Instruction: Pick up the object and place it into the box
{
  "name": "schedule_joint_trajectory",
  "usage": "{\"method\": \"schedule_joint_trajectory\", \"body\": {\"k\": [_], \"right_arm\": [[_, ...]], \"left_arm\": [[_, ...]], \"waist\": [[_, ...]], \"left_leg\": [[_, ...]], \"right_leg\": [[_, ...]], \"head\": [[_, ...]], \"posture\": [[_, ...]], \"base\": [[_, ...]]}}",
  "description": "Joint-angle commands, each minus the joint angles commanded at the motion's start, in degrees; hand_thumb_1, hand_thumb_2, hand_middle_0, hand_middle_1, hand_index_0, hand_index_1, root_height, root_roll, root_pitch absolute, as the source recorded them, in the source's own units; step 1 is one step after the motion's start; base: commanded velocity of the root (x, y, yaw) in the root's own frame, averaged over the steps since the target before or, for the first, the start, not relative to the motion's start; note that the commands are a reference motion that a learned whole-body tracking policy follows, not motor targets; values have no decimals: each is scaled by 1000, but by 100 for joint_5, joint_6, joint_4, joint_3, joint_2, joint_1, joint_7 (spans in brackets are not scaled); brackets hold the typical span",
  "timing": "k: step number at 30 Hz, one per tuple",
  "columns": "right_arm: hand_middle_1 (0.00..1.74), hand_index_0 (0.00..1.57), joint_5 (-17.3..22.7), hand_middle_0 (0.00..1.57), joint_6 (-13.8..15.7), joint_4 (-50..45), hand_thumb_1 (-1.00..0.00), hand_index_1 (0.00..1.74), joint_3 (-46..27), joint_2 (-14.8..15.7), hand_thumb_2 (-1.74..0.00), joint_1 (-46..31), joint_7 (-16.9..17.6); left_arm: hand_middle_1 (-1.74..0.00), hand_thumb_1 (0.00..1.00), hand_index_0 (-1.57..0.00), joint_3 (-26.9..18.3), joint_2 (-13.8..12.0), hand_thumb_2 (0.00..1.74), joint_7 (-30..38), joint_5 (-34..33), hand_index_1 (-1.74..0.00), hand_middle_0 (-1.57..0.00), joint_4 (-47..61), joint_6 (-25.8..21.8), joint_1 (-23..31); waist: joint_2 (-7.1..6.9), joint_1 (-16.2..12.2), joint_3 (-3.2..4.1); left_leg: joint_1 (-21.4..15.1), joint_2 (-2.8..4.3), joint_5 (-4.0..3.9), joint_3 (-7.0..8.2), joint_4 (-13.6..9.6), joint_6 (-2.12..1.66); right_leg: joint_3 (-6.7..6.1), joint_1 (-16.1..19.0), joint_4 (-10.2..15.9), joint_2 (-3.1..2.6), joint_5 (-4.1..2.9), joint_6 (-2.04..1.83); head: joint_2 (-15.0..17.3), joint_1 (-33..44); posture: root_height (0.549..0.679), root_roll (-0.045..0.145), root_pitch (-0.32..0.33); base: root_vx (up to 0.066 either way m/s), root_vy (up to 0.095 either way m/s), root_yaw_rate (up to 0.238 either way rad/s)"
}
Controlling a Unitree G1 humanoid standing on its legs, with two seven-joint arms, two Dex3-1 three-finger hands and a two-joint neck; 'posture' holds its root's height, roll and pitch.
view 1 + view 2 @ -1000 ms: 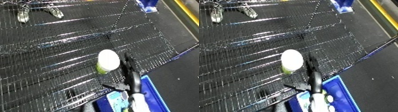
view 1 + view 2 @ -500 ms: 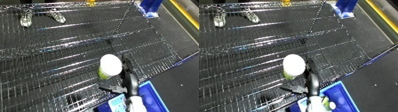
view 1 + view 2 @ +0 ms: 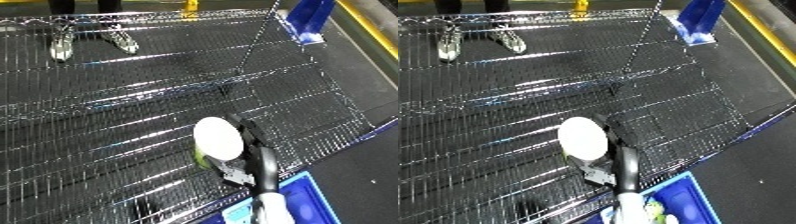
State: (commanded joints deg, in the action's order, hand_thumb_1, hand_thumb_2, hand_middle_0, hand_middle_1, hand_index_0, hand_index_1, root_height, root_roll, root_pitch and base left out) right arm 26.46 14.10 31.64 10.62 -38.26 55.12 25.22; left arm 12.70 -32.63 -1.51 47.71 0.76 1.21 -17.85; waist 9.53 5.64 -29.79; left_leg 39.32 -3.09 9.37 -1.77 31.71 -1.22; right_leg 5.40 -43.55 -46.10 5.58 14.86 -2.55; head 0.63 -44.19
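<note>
The robot's right hand (image 3: 247, 150), black and reaching up from the lower edge, curls its fingers around a white-topped, pale green cylindrical container (image 3: 218, 142) over a shiny wire-mesh shelf (image 3: 133, 100). A blue plastic bin (image 3: 682, 197) shows at the bottom edge, partly cut off. The left hand is out of sight.

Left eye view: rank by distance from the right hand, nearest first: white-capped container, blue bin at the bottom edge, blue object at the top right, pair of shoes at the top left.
From the right hand:
1. White-capped container: in the hand's grasp, left of the fingers.
2. Blue bin: just below, at the bottom edge.
3. Blue object: far corner, top right.
4. Shoes: top left, seen through the wire mesh. Farthest, though not by much over the blue object.
</note>
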Motion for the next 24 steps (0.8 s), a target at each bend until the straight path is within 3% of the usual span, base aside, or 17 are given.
{"method": "schedule_joint_trajectory", "body": {"k": [6, 13, 20, 24], "right_arm": [[1044, 942, -7, 942, -8, 40, -600, 1044, -9, 0, -1044, -62, 69], [1044, 942, -70, 942, 40, -128, -600, 1044, -98, 23, -1044, -339, 151], [1044, 942, -200, 942, -22, -866, -600, 1044, -454, 21, -1044, -1000, 149], [1044, 942, -236, 942, -64, -1491, -600, 1044, -722, 94, -1044, -1555, 129]], "left_arm": [[-1740, 1000, -1570, -6, -7, 1740, -25, 56, -1740, -1570, -6, -33, 13], [-1740, 1000, -1570, -55, 32, 1740, -80, 55, -1740, -1570, -64, -139, 98], [-1740, 1000, -1570, -161, 133, 1740, -163, 12, -1740, -1570, -183, -241, 252], [-1740, 1000, -1570, -258, 225, 1740, -210, -69, -1740, -1570, -235, -272, 352]], "waist": [[-44, -14, 0], [-167, -77, 0], [-344, -260, 0], [-476, -403, 0]], "left_leg": [[-77, -5, 6, -8, -49, 18], [-431, 18, -19, -50, -255, 27], [-994, 91, -50, -58, -514, 9], [-1297, 152, -8, -49, -541, -14]], "right_leg": [[-7, 76, 89, -11, -40, -13], [-7, 417, 336, -41, -100, -35], [-20, 951, 618, -90, -130, -55], [-40, 1274, 743, -109, -131, -62]], "head": [[30, -18], [135, 10], [511, 201], [874, 345]], "posture": [[633, 59, 263], [639, 54, 237], [647, 53, 188], [650, 55, 155]], "base": [[-19, 12, -12], [-28, 12, -35], [-30, 30, -64], [-16, 26, -89]]}}
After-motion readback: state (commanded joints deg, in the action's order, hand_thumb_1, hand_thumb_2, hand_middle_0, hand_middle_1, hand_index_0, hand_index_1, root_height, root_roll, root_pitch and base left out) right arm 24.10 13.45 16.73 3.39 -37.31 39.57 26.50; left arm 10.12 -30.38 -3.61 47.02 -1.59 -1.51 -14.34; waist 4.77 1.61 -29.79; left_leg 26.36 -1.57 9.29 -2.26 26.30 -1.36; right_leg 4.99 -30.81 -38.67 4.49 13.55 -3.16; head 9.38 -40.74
